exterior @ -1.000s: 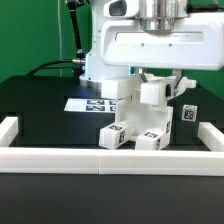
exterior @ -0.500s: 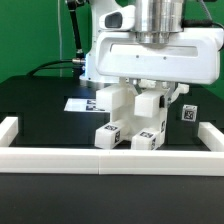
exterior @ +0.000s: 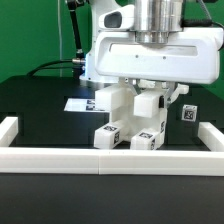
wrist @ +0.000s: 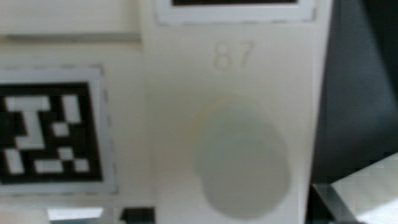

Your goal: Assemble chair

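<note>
The chair (exterior: 122, 118) stands partly joined in the middle of the black table, made of white blocky parts with square tags on the two front blocks. My gripper (exterior: 152, 92) is low over it and shut on a white chair part (exterior: 150, 106) that sits against the assembly's right side in the exterior view. The wrist view is filled by that white part (wrist: 231, 130), with an embossed "87", an oval recess and a tag (wrist: 45, 135). Two dark fingers show at its edges. A small loose tagged part (exterior: 186, 113) lies to the exterior view's right.
The marker board (exterior: 82, 104) lies flat behind the chair on the exterior view's left. A low white border wall (exterior: 110, 158) runs along the front and up both sides. The robot's white base (exterior: 100, 60) stands behind.
One second ago the gripper was higher. It came down with the white part in it, bringing the part lower against the assembly. Nothing has moved in the last half second.
</note>
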